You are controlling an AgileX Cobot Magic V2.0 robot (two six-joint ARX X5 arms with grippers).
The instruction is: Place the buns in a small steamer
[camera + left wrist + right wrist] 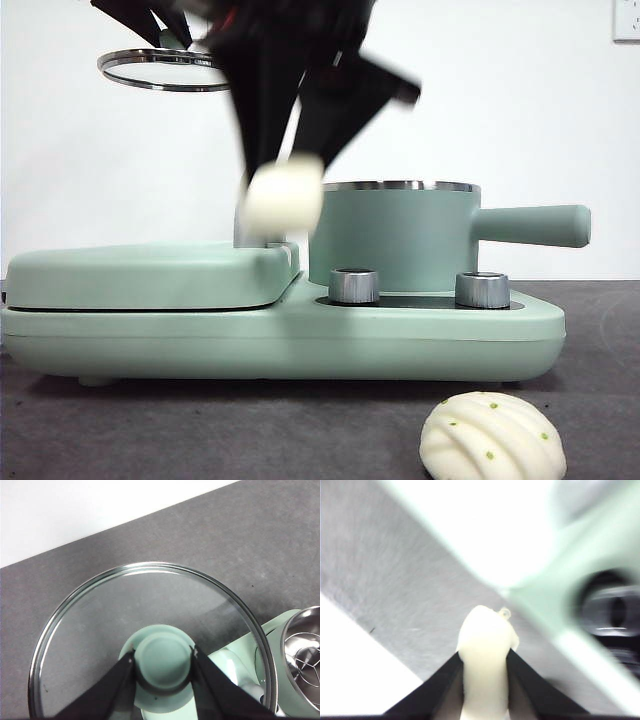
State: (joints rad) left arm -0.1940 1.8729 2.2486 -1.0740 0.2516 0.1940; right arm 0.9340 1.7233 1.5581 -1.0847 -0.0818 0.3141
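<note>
While the left end effector (164, 666) grips the lid (150, 635), the right end effector (485, 672) pinches a smooth cream bun (485, 660).

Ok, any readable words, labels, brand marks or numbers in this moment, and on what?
None can be read.
The cooker, its two knobs, the small steamer and the glass lid show no print.
The right wrist view is too blurred to tell.
</note>
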